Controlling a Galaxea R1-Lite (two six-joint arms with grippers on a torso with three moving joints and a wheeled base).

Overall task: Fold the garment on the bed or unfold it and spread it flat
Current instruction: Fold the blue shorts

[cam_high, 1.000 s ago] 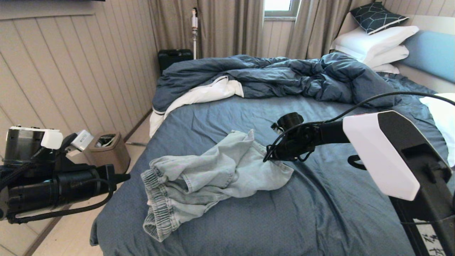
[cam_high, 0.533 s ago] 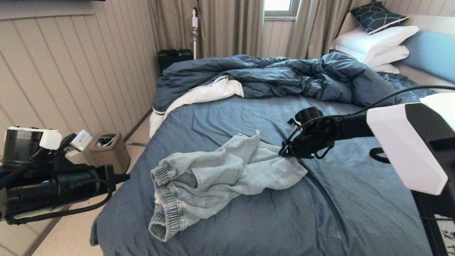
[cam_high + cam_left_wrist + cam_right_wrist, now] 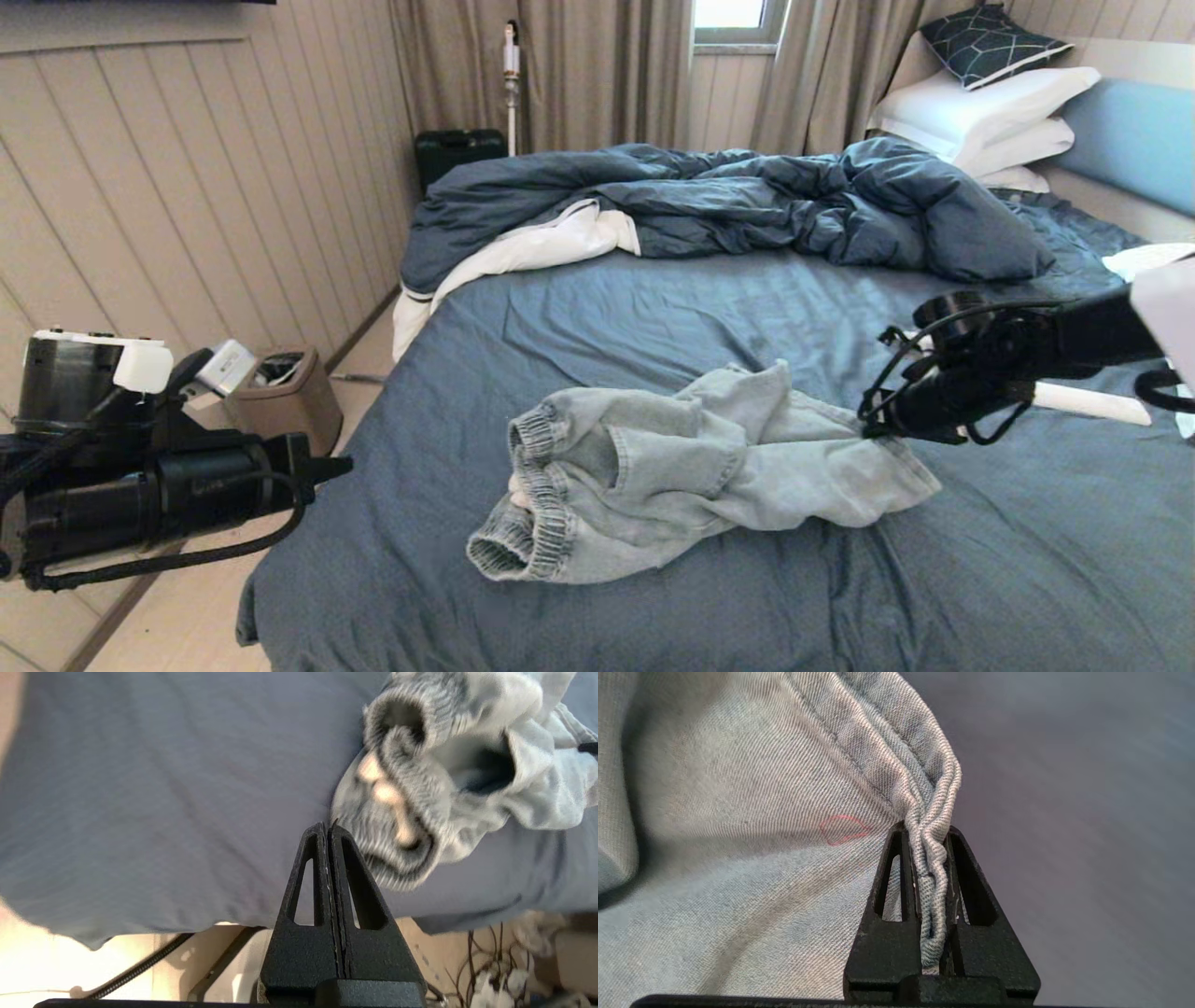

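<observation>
Denim shorts (image 3: 691,467): crumpled, mid-bed (image 3: 653,308), on slate-blue sheet. Right gripper (image 3: 933,858): clamped on a bunched hem at the shorts' right end. Left gripper (image 3: 328,830): fingers pressed together, holding nothing, off the bed's left edge.

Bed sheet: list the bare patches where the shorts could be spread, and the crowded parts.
Bare sheet lies between the duvet and the shorts. More runs along the near edge. Crowded: the right, where the right tool grips the hem, and the pillows.
</observation>
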